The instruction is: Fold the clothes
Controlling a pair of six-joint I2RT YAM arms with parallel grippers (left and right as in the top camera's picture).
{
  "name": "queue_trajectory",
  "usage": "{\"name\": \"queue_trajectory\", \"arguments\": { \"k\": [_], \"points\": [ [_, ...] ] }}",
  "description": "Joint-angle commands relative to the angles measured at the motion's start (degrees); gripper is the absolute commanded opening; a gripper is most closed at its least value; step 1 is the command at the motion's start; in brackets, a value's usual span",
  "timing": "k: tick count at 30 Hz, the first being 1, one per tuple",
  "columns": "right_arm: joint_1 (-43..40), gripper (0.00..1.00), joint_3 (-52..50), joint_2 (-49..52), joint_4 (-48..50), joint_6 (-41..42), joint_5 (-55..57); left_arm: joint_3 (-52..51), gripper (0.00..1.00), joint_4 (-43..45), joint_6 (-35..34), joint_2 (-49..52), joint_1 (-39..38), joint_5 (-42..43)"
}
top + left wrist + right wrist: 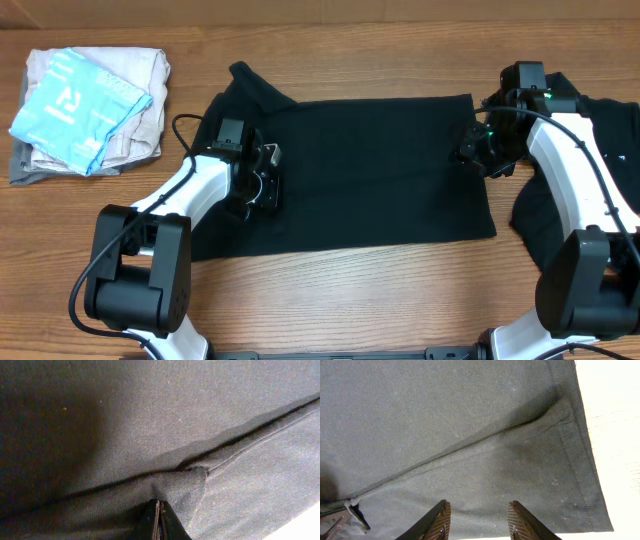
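A black garment [370,170] lies spread flat in the middle of the table. My left gripper [268,185] rests on its left part. In the left wrist view the jaws [159,505] are shut, with a raised fold of the black fabric [190,482] gathered at their tips. My right gripper [470,150] is at the garment's right edge. In the right wrist view its jaws [477,510] are open and empty just above the fabric [470,420], near the hemmed edge. A second black garment [530,215] lies crumpled at the far right under the right arm.
A stack of folded light clothes [140,125] with a light blue piece [80,105] on top sits at the back left. Bare wooden table [350,300] runs along the front and shows beside the hem in the right wrist view [620,435].
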Motion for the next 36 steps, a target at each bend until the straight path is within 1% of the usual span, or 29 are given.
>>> {"name": "queue_trajectory", "arguments": {
  "k": [1, 4, 6, 7, 9, 11, 13, 15, 18, 20, 22, 24, 27, 29, 31, 36],
  "points": [
    [0.0, 0.41, 0.9, -1.5, 0.5, -0.2, 0.6, 1.0, 0.04, 0.0, -0.7, 0.4, 0.1, 1.1],
    [0.0, 0.41, 0.9, -1.5, 1.0, -0.2, 1.8, 5.2, 0.04, -2.9, -0.6, -0.1, 0.1, 2.2],
    [0.0, 0.42, 0.9, -1.5, 1.9, -0.2, 1.8, 10.5, 0.04, -6.7, -0.6, -0.8, 0.1, 2.4],
    [0.0, 0.43, 1.2, -1.5, 2.1, 0.0, 1.8, 13.6, 0.05, -8.6, -0.6, -1.0, 0.1, 2.4],
    [0.0, 0.44, 2.4, -1.5, 1.9, 0.0, 1.6, 20.6, 0.11, -12.0, -0.6, -1.2, 0.1, 2.3],
    [0.0, 0.45, 4.9, -1.5, 0.8, 0.0, 1.7, 28.8, 0.14, -15.5, -0.7, -1.2, 0.1, 1.6],
    [0.0, 0.45, 8.9, -1.2, -0.9, 0.0, 1.7, 36.2, 0.19, -18.3, -2.0, -1.2, 0.1, -1.8],
    [0.0, 0.47, 13.1, -0.9, -2.2, 0.0, 1.7, 42.7, 0.21, -21.0, -3.0, -1.2, 0.1, -6.6],
    [0.0, 0.48, 18.6, -0.3, -2.8, 0.0, 1.9, 49.8, 0.27, -23.1, -3.4, -1.2, 0.1, -14.2],
    [0.0, 0.48, 21.2, 0.3, -2.7, 0.0, 2.1, 52.1, 0.33, -23.4, -3.5, -1.2, 0.1, -17.7],
    [0.0, 0.48, 22.6, 1.1, -1.9, 0.0, 2.4, 53.1, 0.38, -23.4, -3.2, -1.1, 0.2, -20.7],
    [0.0, 0.48, 22.6, 1.9, -0.1, 0.0, 3.3, 53.1, 0.39, -23.2, -1.6, -0.5, 0.5, -21.8],
    [0.0, 0.47, 22.6, 3.8, 3.4, -0.1, 4.9, 53.1, 0.4, -21.6, 3.7, 2.5, 0.5, -22.1],
    [0.0, 0.48, 22.6, 5.6, 6.7, -0.1, 6.4, 53.1, 0.45, -19.2, 7.2, 5.4, 0.5, -22.1],
    [0.0, 0.48, 22.6, 7.7, 9.9, -0.2, 7.8, 53.1, 0.46, -16.2, 9.4, 8.9, 0.2, -22.1],
    [0.0, 0.48, 22.6, 14.4, 17.5, -0.8, 10.8, 53.1, 0.46, -9.7, 10.2, 17.5, -0.5, -22.1]
  ]
}}
